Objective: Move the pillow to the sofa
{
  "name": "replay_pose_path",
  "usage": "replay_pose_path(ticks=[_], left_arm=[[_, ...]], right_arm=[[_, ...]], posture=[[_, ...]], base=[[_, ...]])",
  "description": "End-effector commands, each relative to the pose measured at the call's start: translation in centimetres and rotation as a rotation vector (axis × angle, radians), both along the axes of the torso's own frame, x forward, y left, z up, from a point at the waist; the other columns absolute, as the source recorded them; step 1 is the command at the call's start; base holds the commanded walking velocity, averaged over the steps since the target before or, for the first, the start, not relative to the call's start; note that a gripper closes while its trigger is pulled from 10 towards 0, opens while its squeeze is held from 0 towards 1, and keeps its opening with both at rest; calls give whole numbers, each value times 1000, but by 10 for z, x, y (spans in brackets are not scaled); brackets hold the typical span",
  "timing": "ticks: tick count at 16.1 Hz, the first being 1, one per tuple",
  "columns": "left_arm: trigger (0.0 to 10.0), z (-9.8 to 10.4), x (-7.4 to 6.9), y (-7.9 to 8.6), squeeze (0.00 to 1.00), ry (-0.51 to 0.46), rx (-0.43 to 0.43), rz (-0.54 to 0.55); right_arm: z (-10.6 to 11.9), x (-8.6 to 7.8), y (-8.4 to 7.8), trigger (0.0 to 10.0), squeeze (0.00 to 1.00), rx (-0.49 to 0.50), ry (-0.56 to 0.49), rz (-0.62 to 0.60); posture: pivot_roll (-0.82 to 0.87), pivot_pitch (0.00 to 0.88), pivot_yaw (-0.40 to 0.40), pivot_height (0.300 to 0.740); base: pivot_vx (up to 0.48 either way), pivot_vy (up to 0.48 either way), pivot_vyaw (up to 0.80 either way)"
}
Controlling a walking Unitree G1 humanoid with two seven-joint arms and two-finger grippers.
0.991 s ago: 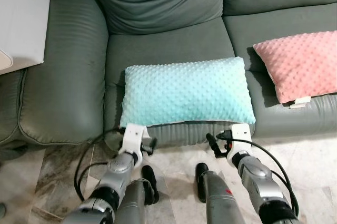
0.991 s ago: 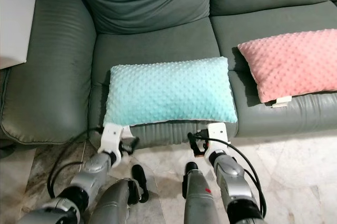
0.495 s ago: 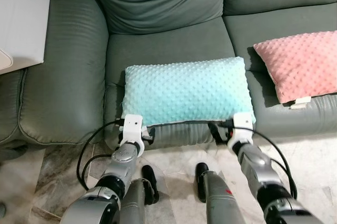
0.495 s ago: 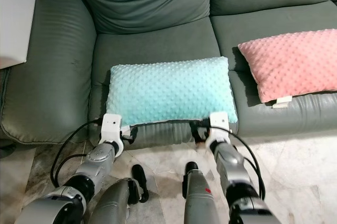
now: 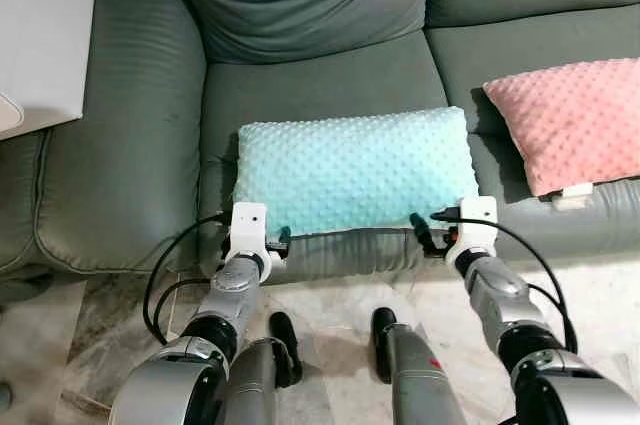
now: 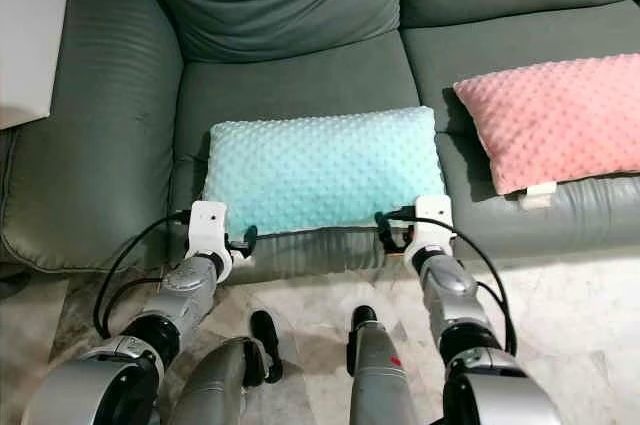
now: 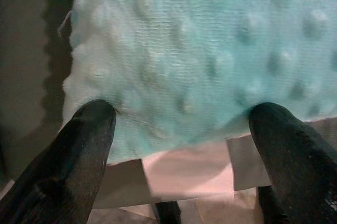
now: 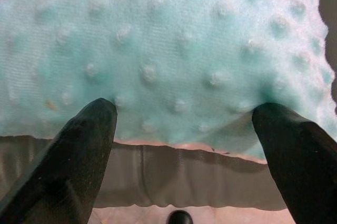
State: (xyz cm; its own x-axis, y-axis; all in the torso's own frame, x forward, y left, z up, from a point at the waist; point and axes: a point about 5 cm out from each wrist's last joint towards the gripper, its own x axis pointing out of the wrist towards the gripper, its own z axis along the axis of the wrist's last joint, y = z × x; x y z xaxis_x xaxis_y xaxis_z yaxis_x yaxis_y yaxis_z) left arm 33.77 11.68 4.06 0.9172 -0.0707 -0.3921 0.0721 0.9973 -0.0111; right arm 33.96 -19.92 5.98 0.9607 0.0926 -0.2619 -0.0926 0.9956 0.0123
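A teal dotted pillow (image 5: 352, 170) lies flat on the left seat of the grey-green sofa (image 5: 300, 75), its front edge at the seat's front lip. My left gripper (image 5: 278, 241) is at the pillow's front left corner, open. My right gripper (image 5: 425, 235) is at the front right corner, also open. In the left wrist view the gripper (image 7: 184, 113) has its fingertips wide apart against the pillow's edge (image 7: 210, 50). The right wrist view shows that gripper (image 8: 185, 110) spread the same way, the pillow (image 8: 168, 39) just beyond it above the seat's lip.
A pink dotted pillow (image 5: 565, 120) lies on the right seat. A white box-like object (image 5: 35, 35) stands beyond the sofa's left armrest (image 5: 120, 145). Marble floor (image 5: 330, 290) runs along the sofa's front, with my feet (image 5: 285, 335) on it.
Both grippers have moved forward from below the seat's front up to the pillow's front corners. The right one also shifted right. The pillow has not moved.
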Motion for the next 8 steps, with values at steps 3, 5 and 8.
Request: replay_pose_path(ticks=[3,5,8], left_arm=[[10000,-11,-7,5,0,56,24,33],[10000,-9,-6,3,0,55,18,28],[10000,-14,-9,-6,0,88,-51,-36]], right_arm=[[-12,-7,0,10000,0,-2,49,-3],[-9,-4,1,10000,0,8,42,-2],[-14,-7,12,10000,0,43,60,27]], posture=[[-91,488,125,740],[-91,490,123,740],[-91,494,123,740]], base=[[0,0,0],[0,0,0],[0,0,0]])
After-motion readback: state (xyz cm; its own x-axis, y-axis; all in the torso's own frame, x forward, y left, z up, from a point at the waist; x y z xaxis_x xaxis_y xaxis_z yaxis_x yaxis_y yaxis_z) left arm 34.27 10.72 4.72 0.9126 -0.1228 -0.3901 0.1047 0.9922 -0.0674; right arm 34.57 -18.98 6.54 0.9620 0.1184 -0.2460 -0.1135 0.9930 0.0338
